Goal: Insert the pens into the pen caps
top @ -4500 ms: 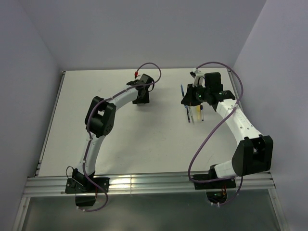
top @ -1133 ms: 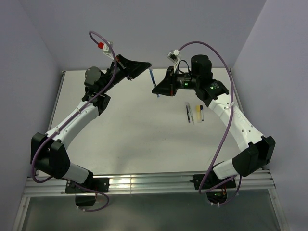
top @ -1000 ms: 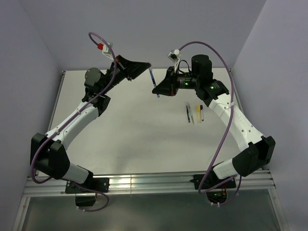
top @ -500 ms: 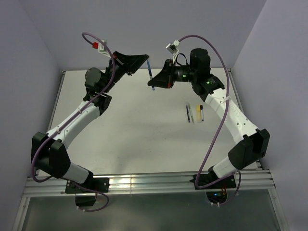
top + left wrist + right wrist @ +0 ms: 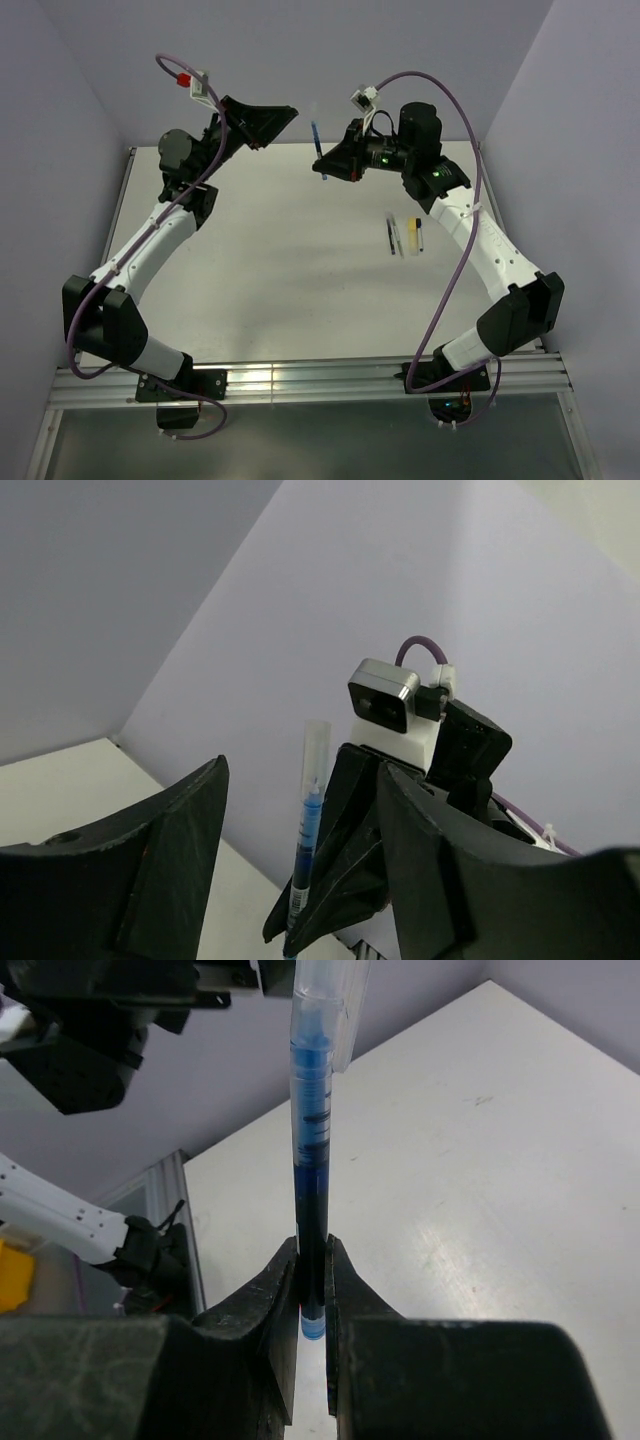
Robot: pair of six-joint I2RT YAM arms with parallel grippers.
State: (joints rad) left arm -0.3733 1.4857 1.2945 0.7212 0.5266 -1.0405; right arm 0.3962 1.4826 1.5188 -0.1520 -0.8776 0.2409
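Aloft, right gripper (image 5: pixel 311 1260) pinches one blue pen (image 5: pixel 312 1180) in one clear cap (image 5: pixel 320 990); left gripper (image 5: pixel 300 780) gapes empty; perhaps two table pens (image 5: pixel 391 235), one yellow cap (image 5: pixel 413 228) lie right.

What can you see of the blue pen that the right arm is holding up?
The blue pen is a thin stick of clear plastic with dark blue ink inside. A translucent cap with a clip appears to sit over its upper end. The pen stands roughly upright, well above the table. The fingers of the right gripper pinch it near its lower end, and its blue tip shows between them. The left gripper faces it from the side, open, and does not touch it.
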